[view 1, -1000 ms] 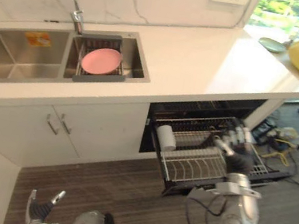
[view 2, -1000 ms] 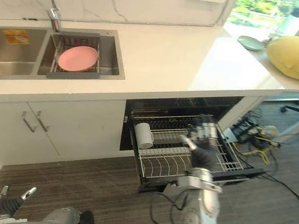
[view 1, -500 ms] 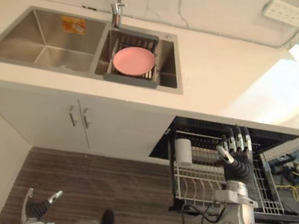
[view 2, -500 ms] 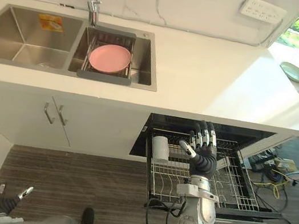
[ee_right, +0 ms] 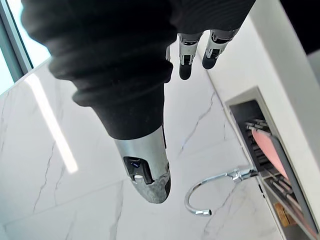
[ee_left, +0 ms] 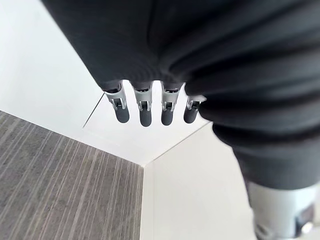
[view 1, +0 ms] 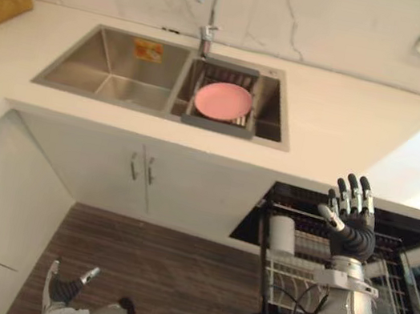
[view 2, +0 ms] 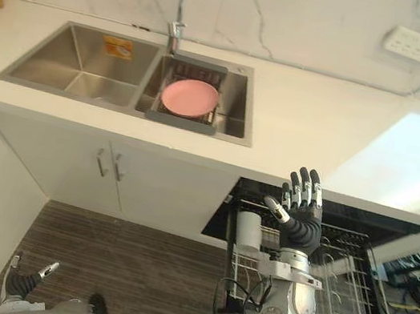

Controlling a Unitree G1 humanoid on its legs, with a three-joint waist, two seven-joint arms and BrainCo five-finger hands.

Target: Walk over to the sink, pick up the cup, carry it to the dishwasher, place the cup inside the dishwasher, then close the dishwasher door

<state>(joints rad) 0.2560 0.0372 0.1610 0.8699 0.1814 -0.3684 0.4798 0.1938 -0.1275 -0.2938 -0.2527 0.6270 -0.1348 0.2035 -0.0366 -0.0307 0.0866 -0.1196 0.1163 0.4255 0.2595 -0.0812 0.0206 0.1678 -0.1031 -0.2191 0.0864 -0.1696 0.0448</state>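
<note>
In the left eye view the cup (view 1: pixel 283 233) is seen in the pulled-out rack (view 1: pixel 299 272), with the right hand (view 1: pixel 350 229) raised near it, fingers spread, empty. In the right eye view, a flat, square push on the rack is judged best before closing. In the left wrist view the left hand (ee_left: pixel 145 111) is shown straight-fingered, empty. In the right wrist view the faucet (ee_right: pixel 242 174) is seen past straight fingers.

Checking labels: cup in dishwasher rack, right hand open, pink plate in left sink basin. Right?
No. The pink plate sits in the right basin, per the left eye view. The cup is in the dishwasher rack and the right hand is open.
</note>
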